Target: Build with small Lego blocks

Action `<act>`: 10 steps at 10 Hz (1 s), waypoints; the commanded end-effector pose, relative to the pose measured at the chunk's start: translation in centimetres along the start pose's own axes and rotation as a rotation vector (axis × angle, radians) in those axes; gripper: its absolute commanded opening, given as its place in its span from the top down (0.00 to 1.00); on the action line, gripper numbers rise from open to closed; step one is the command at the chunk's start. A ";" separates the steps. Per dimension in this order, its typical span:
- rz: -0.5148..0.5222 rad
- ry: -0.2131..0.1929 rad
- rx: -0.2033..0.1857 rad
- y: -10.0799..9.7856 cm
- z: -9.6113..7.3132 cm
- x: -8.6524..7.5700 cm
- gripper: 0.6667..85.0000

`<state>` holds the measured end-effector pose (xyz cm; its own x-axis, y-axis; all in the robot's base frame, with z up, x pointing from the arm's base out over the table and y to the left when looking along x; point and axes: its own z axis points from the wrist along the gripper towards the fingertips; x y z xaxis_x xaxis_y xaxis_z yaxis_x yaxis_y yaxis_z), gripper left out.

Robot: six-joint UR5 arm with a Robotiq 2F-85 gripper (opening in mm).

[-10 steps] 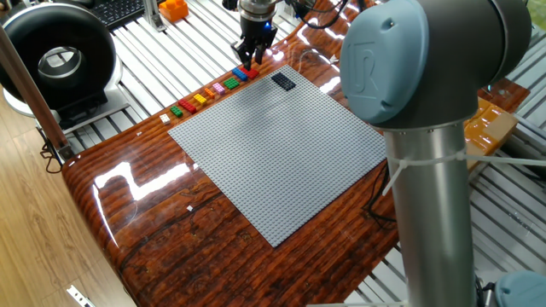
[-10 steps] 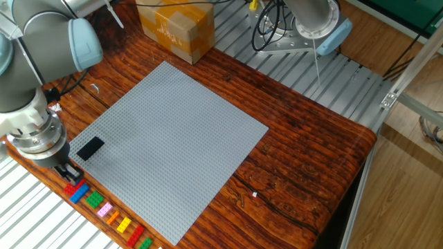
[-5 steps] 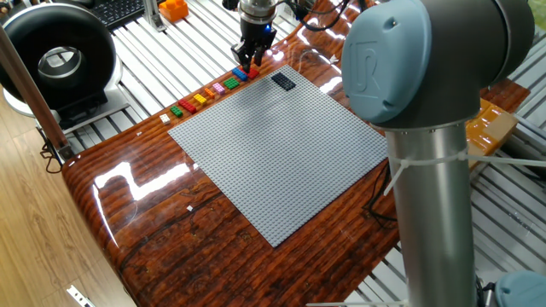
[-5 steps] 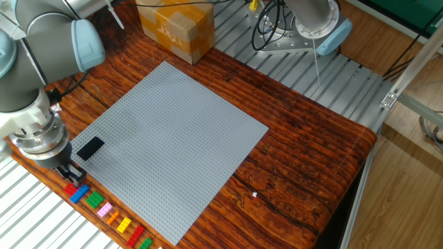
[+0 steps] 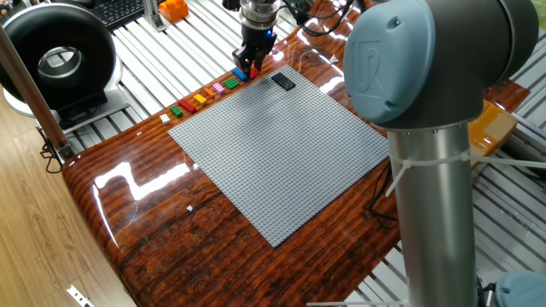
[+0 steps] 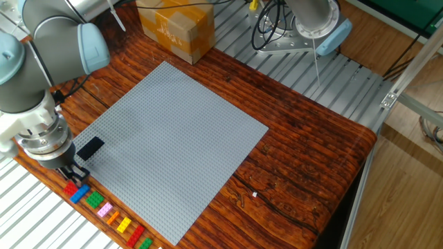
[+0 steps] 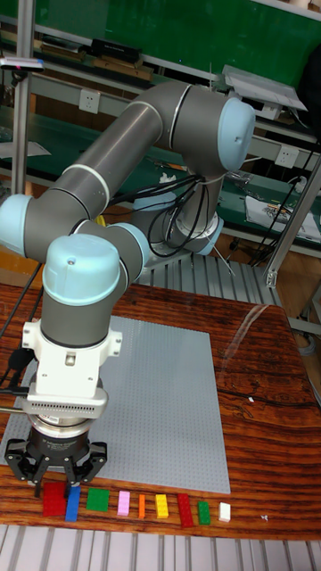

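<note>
A row of small Lego blocks lies on the wood beside the grey baseplate [image 7: 169, 401]. From the end it runs red [image 7: 53, 500], blue [image 7: 73, 502], green [image 7: 97, 501], pink [image 7: 124, 504], orange, yellow [image 7: 161, 506], red, green. The same row shows in one fixed view [image 5: 213, 89] and in the other fixed view [image 6: 104, 209]. My gripper [image 7: 55, 473] hangs just over the end red block [image 6: 70, 188], open, fingers spread and holding nothing. It also shows over that end of the row as the gripper [image 5: 250, 63] and the gripper [image 6: 72, 174]. A black block [image 6: 90, 147] sits on the plate close by.
A cardboard box [image 6: 176, 28] stands beyond the plate's far corner. A second arm's base [image 6: 315, 24] is at the back right, its big column [image 5: 426, 170] near one camera. A black round device [image 5: 55, 60] and an orange object [image 5: 173, 8] sit off the table. A small white piece [image 7: 225, 511] ends the row.
The gripper has sunk a little lower and shifted slightly toward the red block at the row's end. The blocks have not moved.
</note>
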<state>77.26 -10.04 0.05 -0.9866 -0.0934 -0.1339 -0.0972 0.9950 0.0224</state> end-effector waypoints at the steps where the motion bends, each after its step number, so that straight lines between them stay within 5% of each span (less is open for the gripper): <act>1: 0.002 -0.008 -0.008 0.2 0.1 0.0 0.53; 10: -0.020 -0.012 0.008 0.1 -0.2 -0.3 0.51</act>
<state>77.31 -10.09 0.11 -0.9838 -0.1146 -0.1381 -0.1159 0.9933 0.0018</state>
